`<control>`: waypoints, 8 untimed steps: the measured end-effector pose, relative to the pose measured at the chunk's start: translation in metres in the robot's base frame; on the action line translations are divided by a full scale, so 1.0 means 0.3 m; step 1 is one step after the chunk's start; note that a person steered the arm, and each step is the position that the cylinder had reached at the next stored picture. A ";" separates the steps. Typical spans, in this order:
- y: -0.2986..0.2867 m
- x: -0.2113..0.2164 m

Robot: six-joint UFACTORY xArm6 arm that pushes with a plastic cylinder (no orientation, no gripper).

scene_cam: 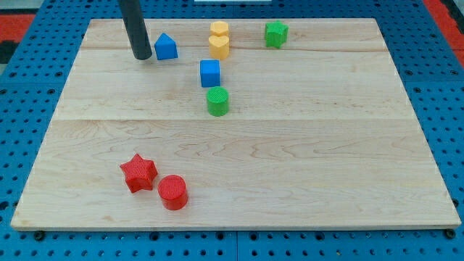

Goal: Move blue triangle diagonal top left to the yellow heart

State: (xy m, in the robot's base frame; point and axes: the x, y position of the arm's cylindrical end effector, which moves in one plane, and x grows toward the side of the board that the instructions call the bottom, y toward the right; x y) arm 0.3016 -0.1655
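The blue triangle (166, 47) lies near the view's top, left of centre. My tip (143, 56) rests on the board just left of it, a small gap apart. The yellow heart (219, 47) sits to the right of the triangle, with a yellow hexagon-like block (220, 30) touching it just above. The triangle is level with the heart, about a block's width or two to its left.
A blue cube (210, 73) sits below the heart and a green cylinder (217, 101) below that. A green star (275, 34) is at the top right. A red star (138, 173) and a red cylinder (172, 192) lie at the bottom left. The wooden board (326, 159) rests on a blue pegboard.
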 end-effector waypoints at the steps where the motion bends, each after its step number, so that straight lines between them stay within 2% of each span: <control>1: 0.025 0.046; 2: 0.083 0.041; 6: 0.183 -0.138; 7: 0.157 -0.184; 8: -0.040 -0.194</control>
